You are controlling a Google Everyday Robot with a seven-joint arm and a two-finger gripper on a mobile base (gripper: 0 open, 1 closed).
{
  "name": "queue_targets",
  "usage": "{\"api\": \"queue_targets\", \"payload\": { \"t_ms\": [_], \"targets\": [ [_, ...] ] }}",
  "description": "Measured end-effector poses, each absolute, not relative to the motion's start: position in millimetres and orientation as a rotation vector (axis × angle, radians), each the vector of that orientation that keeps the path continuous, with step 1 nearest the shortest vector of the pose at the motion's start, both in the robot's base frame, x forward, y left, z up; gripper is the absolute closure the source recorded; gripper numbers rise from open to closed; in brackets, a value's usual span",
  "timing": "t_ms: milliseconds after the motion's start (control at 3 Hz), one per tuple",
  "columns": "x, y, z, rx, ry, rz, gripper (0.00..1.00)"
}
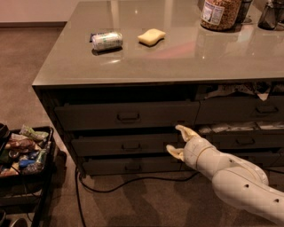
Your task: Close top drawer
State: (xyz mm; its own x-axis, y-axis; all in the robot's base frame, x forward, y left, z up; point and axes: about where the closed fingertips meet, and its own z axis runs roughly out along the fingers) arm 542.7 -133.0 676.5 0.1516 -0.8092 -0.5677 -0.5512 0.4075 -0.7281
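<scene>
The top drawer (126,116) is a wide dark grey drawer under the counter's left half, with a small metal loop handle (128,117) at its centre. Its front stands slightly out from the cabinet, and its inside is hidden. My gripper (177,141) is on a pale arm that comes in from the lower right. It sits open and empty in front of the second drawer's right end, just below the top drawer's lower right corner. One fingertip (181,129) points up toward that corner, the other (173,151) lies lower.
A tipped can (106,41), a yellow sponge (151,37) and a jar (220,13) sit on the grey countertop (177,62). Narrower drawers with paper poking out (242,108) are at right. A black cart of snacks (24,153) stands at left. A cable (128,181) lies on the carpet.
</scene>
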Motion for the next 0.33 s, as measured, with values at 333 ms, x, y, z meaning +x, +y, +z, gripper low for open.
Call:
{"api": "queue_targets", "payload": {
  "t_ms": [333],
  "targets": [
    [542.7, -133.0, 676.5, -1.261, 1.521, -0.283, 0.0]
  ]
}}
